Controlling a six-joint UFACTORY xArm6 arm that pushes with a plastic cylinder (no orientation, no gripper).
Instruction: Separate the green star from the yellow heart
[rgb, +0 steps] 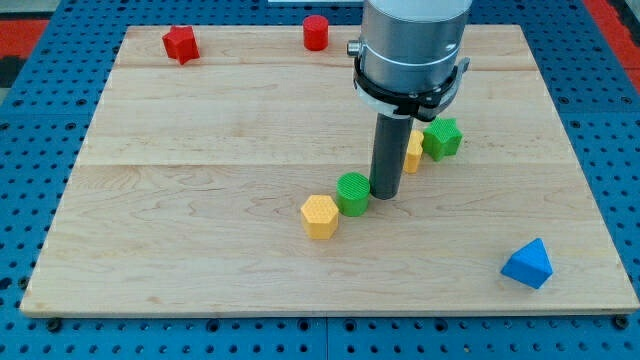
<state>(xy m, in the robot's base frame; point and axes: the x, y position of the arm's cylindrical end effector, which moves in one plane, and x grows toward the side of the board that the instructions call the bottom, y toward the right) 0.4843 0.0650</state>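
You had my tip (385, 194) mid-board, touching the green round block (353, 192) at its right; the yellow heart block (413, 152) and green star block (441, 137) sat behind.

Pale wood board (200, 150) w/ visible grain, matt, blocks prob. ribbed plastic, rod (386, 160) dark matt

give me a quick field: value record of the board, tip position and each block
tip: my tip is on the wooden board, just right of the green cylinder
yellow hexagon block: touching the green cylinder's lower left
green star: right of the rod
yellow heart: mostly hidden behind the rod, against the star
red star: top left
red cylinder: top edge
blue triangular block: bottom right
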